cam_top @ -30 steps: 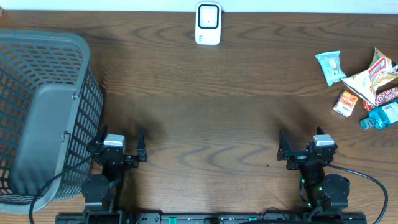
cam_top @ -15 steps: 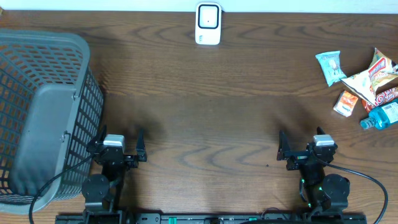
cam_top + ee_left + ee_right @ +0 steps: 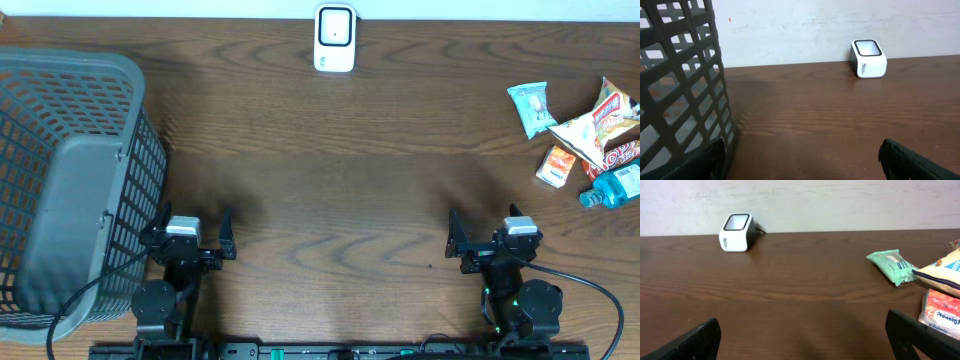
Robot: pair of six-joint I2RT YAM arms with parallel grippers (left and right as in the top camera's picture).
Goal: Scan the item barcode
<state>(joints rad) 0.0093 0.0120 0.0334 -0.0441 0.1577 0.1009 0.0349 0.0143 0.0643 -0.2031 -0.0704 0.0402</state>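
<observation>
My left gripper [image 3: 194, 228] and right gripper [image 3: 495, 234] both stand wide open, holding nothing, well back from the scanner [image 3: 334, 38], one to either side of it. The snacks [image 3: 585, 130] lie heaped far right of the scanner. The basket [image 3: 70, 180] sits far left of it.

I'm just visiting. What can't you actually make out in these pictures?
Barcodes on the snack packets: too small overhead; none shows in the right wrist view.
The blue item: cut off by the overhead view's right edge.
The basket: its left side runs off the overhead frame.
</observation>
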